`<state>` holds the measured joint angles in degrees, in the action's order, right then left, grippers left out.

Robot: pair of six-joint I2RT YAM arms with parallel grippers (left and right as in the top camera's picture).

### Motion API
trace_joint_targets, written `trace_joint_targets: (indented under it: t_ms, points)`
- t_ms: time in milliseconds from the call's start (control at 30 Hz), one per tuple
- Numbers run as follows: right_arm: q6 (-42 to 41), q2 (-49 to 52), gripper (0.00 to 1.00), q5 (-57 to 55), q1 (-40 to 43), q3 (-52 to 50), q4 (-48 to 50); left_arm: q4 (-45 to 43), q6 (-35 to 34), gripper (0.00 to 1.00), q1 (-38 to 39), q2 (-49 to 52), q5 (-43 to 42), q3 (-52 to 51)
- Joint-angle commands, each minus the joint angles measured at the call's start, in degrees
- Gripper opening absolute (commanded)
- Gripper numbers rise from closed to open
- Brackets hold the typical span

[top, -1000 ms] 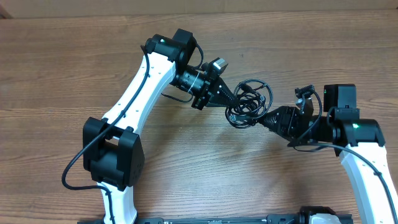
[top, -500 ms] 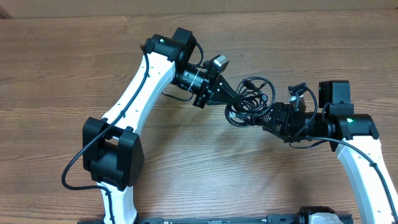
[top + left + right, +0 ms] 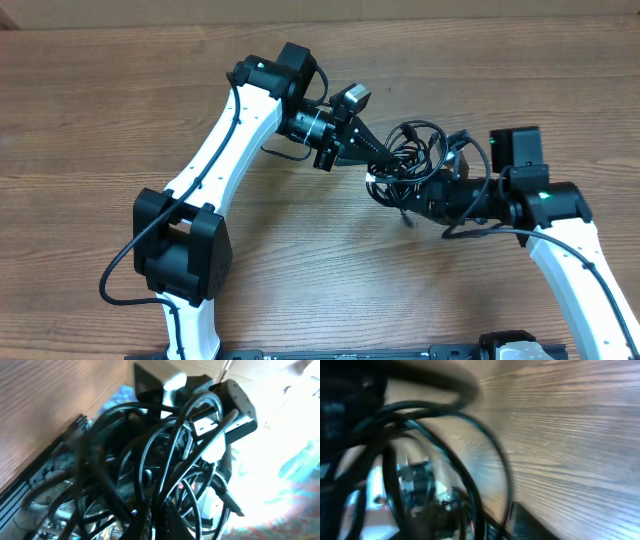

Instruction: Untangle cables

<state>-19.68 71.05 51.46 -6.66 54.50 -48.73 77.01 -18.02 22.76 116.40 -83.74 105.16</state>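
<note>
Where the left arm stands on the near-left part of the wooden table, its white link slants away and rightward to a black elbow. There it folds, and the wrist runs rightward and slightly nearer, so the left pincer points at the middle of the table. Its jaws are clenched on the cables. In the left wrist view the black strands run together into the grip at the bottom edge and fan out ahead of it in crossed loops. The tangle sits right at this pincer's tip and just beyond it.

On the other side of the bundle from that tip, the right pincer comes in from the right. It is pushed in among the loops, facing the left one and a little nearer the front edge. Whether its jaws are released or gripping a strand I cannot tell. The overhead view has them buried in cable, and the right wrist view is a blur of dark loops close to the lens over wood grain. Behind it the right arm holds its wrist pointing leftward, bends at a black joint, and sends its white link down and rightward to the near edge.
</note>
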Motion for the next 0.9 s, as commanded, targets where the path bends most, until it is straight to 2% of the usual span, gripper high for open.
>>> trace_joint_targets:
  t_ms: [0,67,167,333,400,500,633,800,867]
  points:
    - [-4.4,1.2,0.30,-10.8,-2.0,1.0,-0.7,-1.0,0.0,0.04,-0.6,0.4,-6.9,1.6]
    - [-4.4,1.6,0.23,-12.7,-2.1,1.0,-1.1,-1.0,0.3,0.04,-1.1,0.4,-6.8,1.6]
    - [-4.4,1.6,0.18,-15.8,-2.1,1.0,-1.5,-1.0,1.4,0.04,-2.1,0.4,-6.7,1.6]
    - [-9.3,1.6,0.17,-26.5,-2.1,1.0,-3.6,-0.8,1.5,0.04,-4.4,0.4,-2.3,1.6]
    - [-10.6,1.6,0.18,-33.2,-2.1,1.0,-5.7,-0.3,1.5,0.04,-5.8,0.4,2.5,1.6]
    - [-11.0,1.6,0.18,-37.9,-2.1,1.0,-7.0,-0.4,1.2,0.04,-7.5,0.4,9.1,1.6]
    - [-15.6,1.6,0.18,-44.7,-2.1,1.0,-8.8,2.5,-0.5,0.04,-9.4,0.4,19.6,1.6]
    - [-20.2,1.6,0.17,-49.2,-2.1,1.0,-9.4,6.0,-0.2,0.04,-10.7,0.4,24.3,1.6]
    - [-23.2,1.6,0.20,-52.9,-2.1,1.0,-10.3,6.0,-0.5,0.04,-11.3,0.4,31.0,1.6]
